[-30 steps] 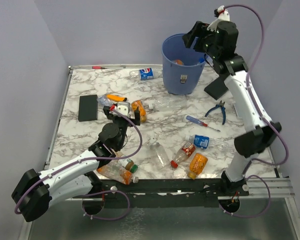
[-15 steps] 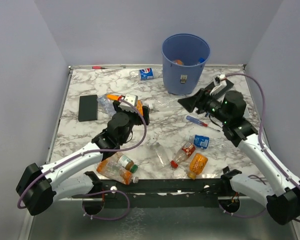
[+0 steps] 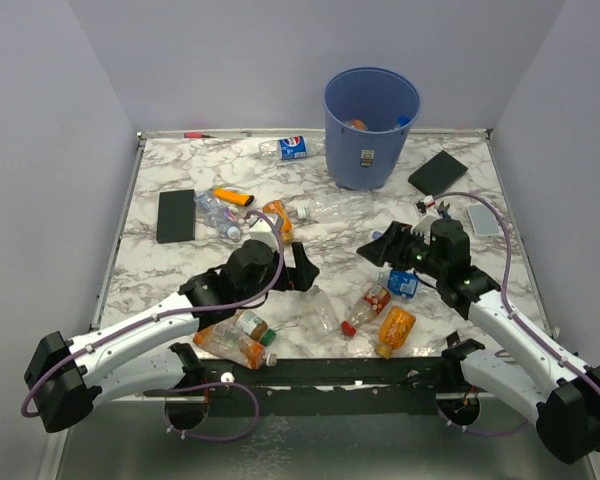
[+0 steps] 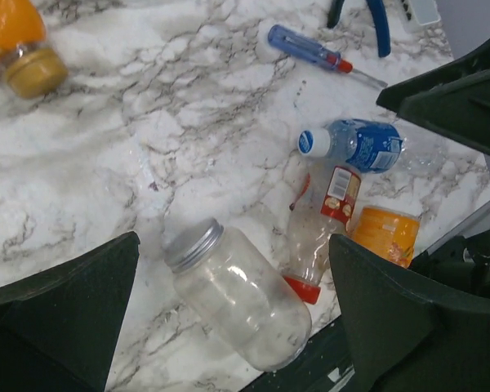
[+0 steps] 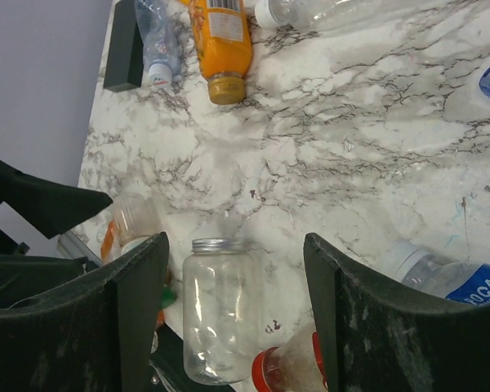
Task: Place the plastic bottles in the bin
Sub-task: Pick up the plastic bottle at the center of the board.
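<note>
The blue bin [image 3: 372,125] stands at the back with bottles inside. Plastic bottles lie scattered on the marble table [image 3: 160,180]. A clear jar-shaped bottle [image 4: 233,294] [image 5: 220,310] [image 3: 320,308] with a silver lid lies near the front edge. Beside it are a red-capped bottle [image 4: 322,224], an orange one [image 4: 384,235] and a blue-labelled one [image 4: 359,145]. My left gripper [image 4: 235,245] [image 3: 305,270] hovers open over the jar, holding nothing. My right gripper [image 5: 235,245] [image 3: 375,250] is open too, low above the table and facing the same jar.
A screwdriver [image 4: 310,51] and blue pliers [image 4: 367,20] lie right of centre. Black slabs sit at the left [image 3: 176,215] and back right [image 3: 438,172]. More bottles lie at the front left [image 3: 235,340], mid-left [image 3: 277,215] and back [image 3: 293,147].
My right arm swung down from above the bin to low over the table's middle. My left arm moved right and forward, from the orange bottle to above the clear jar.
</note>
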`<state>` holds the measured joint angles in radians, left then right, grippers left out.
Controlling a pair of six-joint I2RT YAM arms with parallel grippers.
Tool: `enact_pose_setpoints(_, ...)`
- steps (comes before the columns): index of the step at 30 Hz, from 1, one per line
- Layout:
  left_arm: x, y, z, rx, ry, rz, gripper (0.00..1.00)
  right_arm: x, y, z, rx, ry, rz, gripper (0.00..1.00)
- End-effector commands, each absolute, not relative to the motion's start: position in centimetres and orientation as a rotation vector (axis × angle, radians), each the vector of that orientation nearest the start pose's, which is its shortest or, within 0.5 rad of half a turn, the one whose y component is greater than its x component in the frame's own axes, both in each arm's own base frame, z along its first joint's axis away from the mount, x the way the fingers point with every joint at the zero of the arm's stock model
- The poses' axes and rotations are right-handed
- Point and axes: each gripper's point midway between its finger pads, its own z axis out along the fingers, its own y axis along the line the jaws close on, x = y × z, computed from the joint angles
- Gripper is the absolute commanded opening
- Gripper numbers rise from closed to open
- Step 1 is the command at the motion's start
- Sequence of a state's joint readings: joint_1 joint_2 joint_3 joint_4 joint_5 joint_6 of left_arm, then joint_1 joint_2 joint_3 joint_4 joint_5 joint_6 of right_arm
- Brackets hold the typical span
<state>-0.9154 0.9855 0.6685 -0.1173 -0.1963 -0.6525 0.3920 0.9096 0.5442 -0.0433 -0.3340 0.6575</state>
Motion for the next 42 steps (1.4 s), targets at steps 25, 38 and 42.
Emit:
enact_pose_setpoints(25,13.0,-29.4,6.2,0.257,2.591,-0.901,0.99,24.6,19.6,15.4,0.143,2.12,1.066,0.7)
enact_pose_setpoints(38,16.2,-30.3,4.1,0.224,2.574,-0.726,0.97,24.5,19.4,15.2,0.137,2.127,1.048,0.71)
enact_pose_setpoints(42,16.6,-30.1,3.5,0.309,2.569,-0.668,0.86,24.4,19.3,15.2,0.129,2.122,1.041,0.7)
